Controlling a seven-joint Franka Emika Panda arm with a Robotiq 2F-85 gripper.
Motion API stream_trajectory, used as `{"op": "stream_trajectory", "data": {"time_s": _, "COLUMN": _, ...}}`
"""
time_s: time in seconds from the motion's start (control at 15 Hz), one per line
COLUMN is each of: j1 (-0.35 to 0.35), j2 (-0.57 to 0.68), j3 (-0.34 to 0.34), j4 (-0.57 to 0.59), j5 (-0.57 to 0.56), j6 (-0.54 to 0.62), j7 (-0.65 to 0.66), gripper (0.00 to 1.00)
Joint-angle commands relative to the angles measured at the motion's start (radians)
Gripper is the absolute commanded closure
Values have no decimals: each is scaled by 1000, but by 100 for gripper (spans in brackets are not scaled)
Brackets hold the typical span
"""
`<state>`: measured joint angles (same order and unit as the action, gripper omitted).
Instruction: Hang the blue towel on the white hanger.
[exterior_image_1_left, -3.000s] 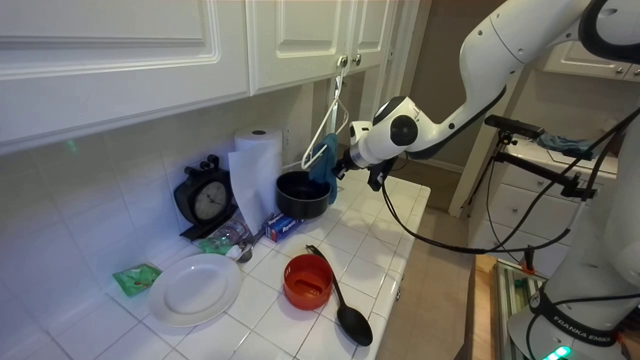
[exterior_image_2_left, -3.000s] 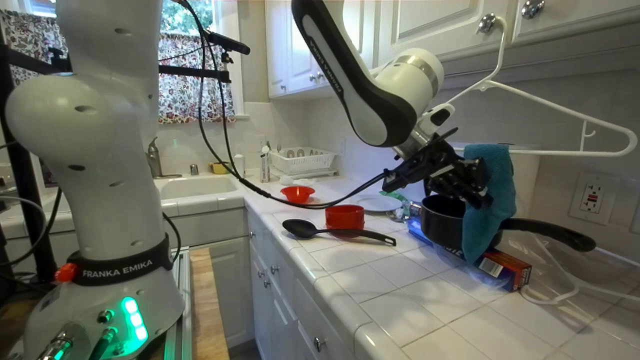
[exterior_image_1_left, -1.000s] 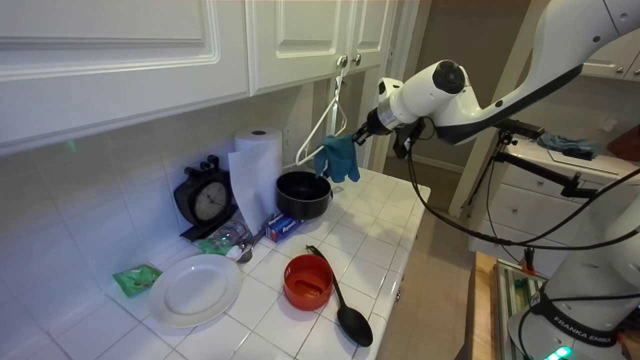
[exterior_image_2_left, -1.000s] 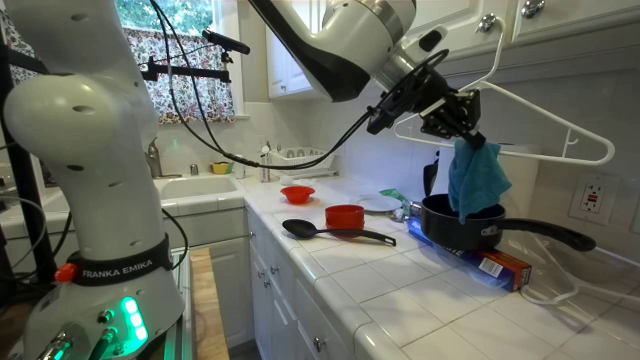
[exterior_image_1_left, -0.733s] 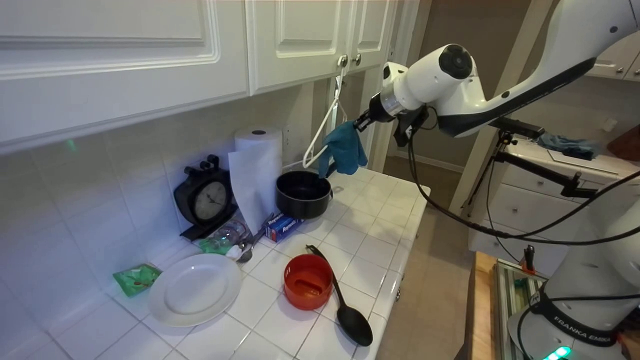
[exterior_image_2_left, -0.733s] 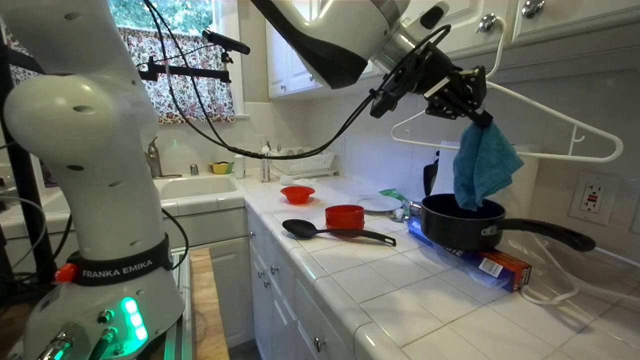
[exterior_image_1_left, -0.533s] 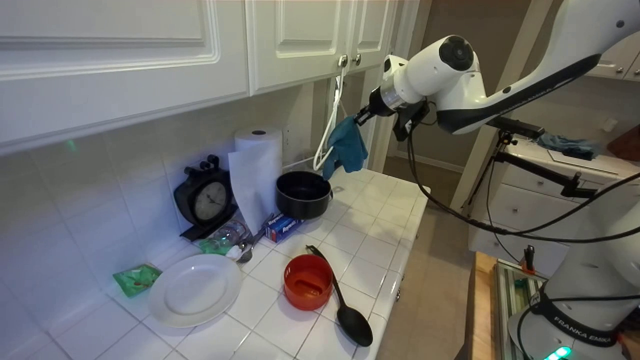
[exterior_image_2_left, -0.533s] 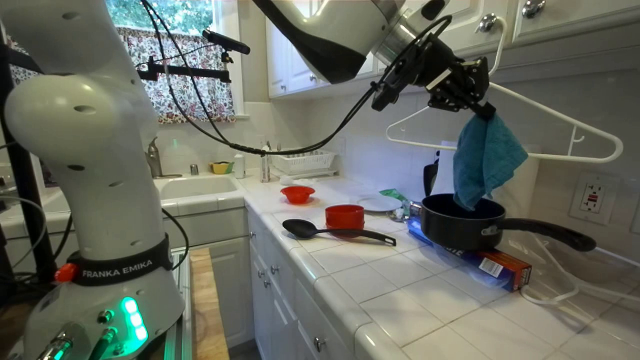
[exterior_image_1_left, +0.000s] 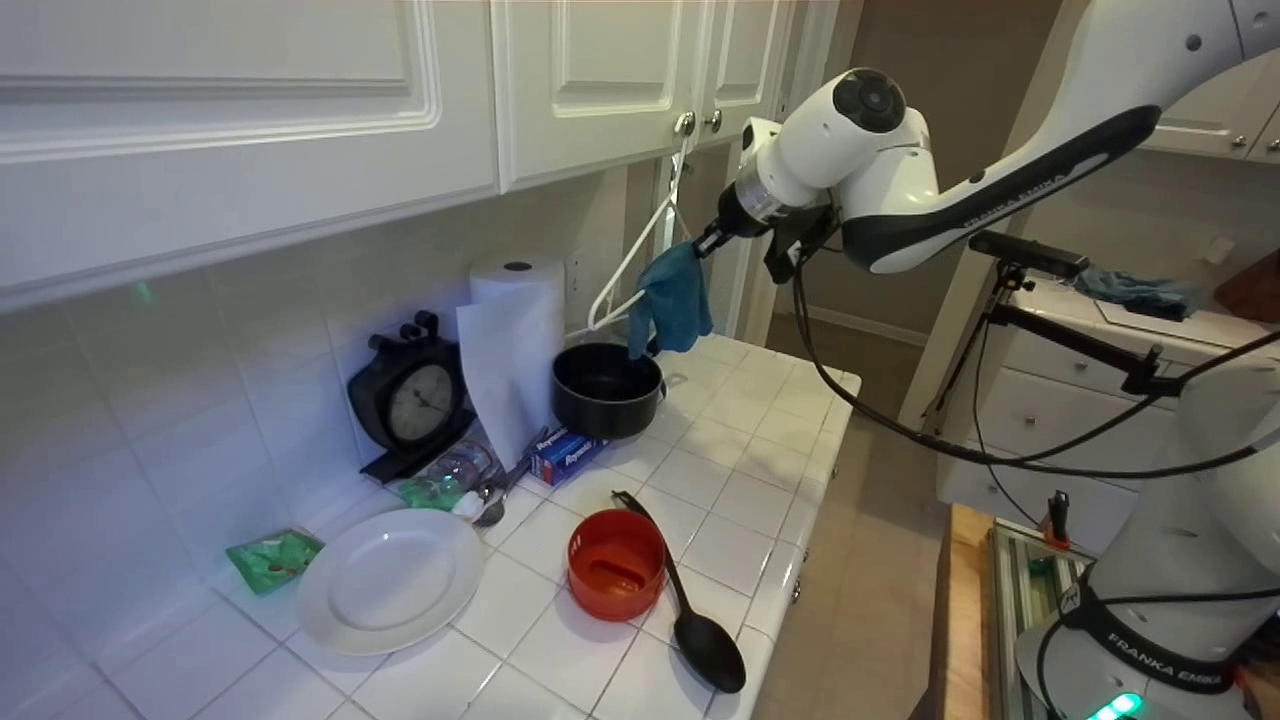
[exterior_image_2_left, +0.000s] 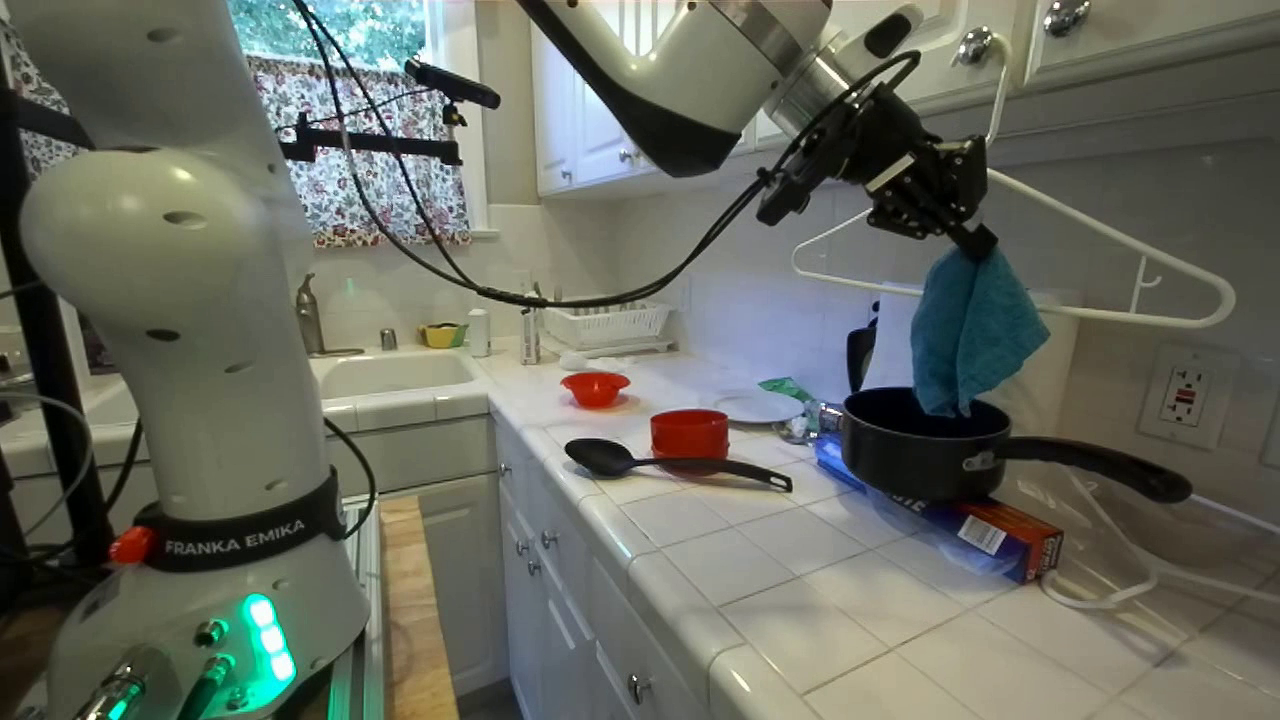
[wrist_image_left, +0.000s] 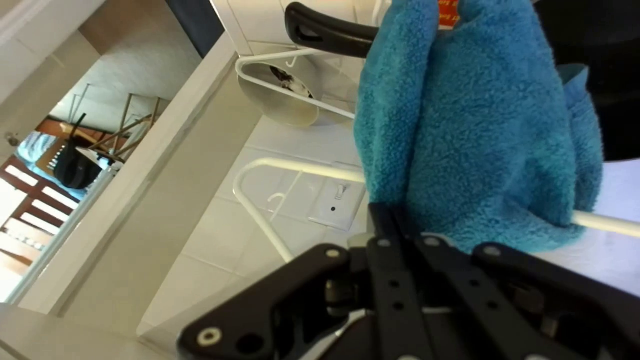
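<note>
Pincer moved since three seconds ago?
Yes, up: in an exterior view, the pincer now shows well above the black pot; then, its tips were about level with the rim.

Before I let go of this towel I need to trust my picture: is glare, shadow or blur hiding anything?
Wrist view: the blue towel shows its texture clearly, the gripper fingers are very dark, the far-left background is blown out; the towel, not glare, covers part of the white hanger. Both exterior views: the inside of the black pot is nearly black.
</note>
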<state>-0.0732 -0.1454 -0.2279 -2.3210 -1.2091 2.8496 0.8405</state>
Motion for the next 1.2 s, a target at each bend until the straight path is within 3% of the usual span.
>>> {"op": "stream_trajectory", "data": {"time_s": 0.0, "j1": 16, "j2": 51, "j3": 7, "j4": 59, "j5": 63, "j6": -34, "j7": -38, "gripper": 95}}
{"op": "stream_trajectory", "data": {"time_s": 0.13, "j1": 18, "j2": 66, "j3": 10, "j4": 75, "j5": 60, "j6": -41, "j7": -38, "gripper": 69}}
{"op": "stream_trajectory", "data": {"time_s": 0.27, "j1": 21, "j2": 74, "j3": 12, "j4": 88, "j5": 57, "j6": -56, "j7": -35, "gripper": 63}}
{"op": "stream_trajectory", "data": {"time_s": 0.8, "j1": 28, "j2": 39, "j3": 27, "j4": 61, "j5": 63, "j6": -143, "j7": -31, "gripper": 6}}
{"op": "stream_trajectory", "data": {"time_s": 0.93, "j1": 29, "j2": 20, "j3": 31, "j4": 44, "j5": 61, "j6": -167, "j7": -28, "gripper": 0}}
{"op": "stream_trajectory", "data": {"time_s": 1.13, "j1": 27, "j2": 4, "j3": 37, "j4": 43, "j5": 16, "j6": -189, "j7": 13, "gripper": 0}}
